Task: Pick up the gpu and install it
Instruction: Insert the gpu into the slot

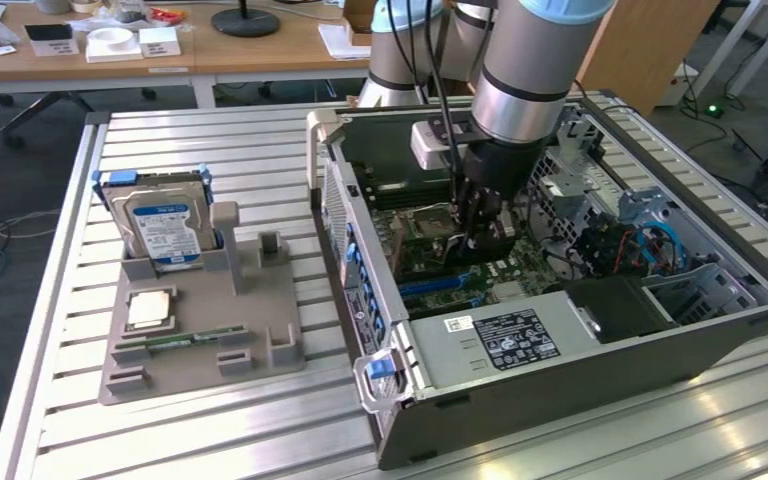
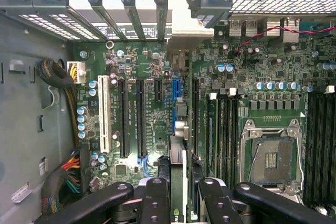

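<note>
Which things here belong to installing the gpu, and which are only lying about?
Belong to the job: gpu, gripped by the tool; motherboard; open computer case.
Lying about: hard drive, memory stick, processor chip, on the grey holder.

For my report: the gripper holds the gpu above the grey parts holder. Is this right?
No. The gripper holds the gpu above the motherboard inside the open computer case, not the grey parts holder; the exterior view shows it.
</note>
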